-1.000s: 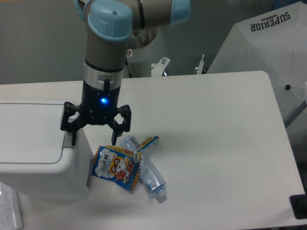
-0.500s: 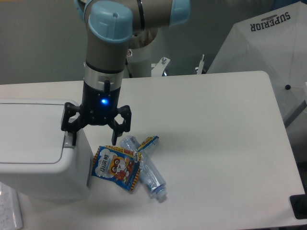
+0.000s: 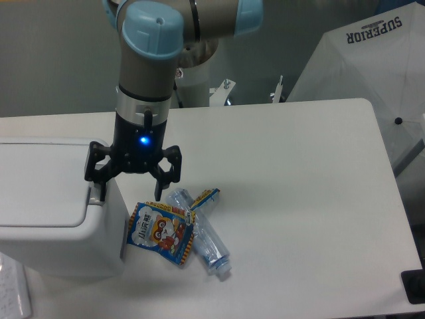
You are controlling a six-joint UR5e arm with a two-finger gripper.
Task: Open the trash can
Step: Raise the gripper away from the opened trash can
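Spread wide, the tool (image 3: 130, 189) is held pointing down at a slant over the right-hand edge of the trash can (image 3: 56, 212), with nothing gripped between its fingers. One fingertip (image 3: 100, 192) is seen at the grey push tab (image 3: 98, 195) on the can's rim, apparently touching or just above it, while the other finger hangs outside the can's right wall, above the counter (image 3: 285, 186). This straddling pose is judged to be chosen so that a single finger can bear down on the tab without the second finger fouling the lid; the open stance gives that clearance.

The trash can is placed at the left edge of the counter, partly cut off by the frame, and its flat white lid (image 3: 43, 183) is seen lying shut. The opening is therefore judged as not yet achieved, with the pressing of the tab as the step in hand.

Just right of the can, a blue snack packet (image 3: 159, 232) is laid flat, touching or nearly touching the can's wall, and a clear plastic bottle (image 3: 202, 236) is lying on its side against the packet's right edge. Both are presumably kept close to the can as waste to be dropped in once the lid is raised
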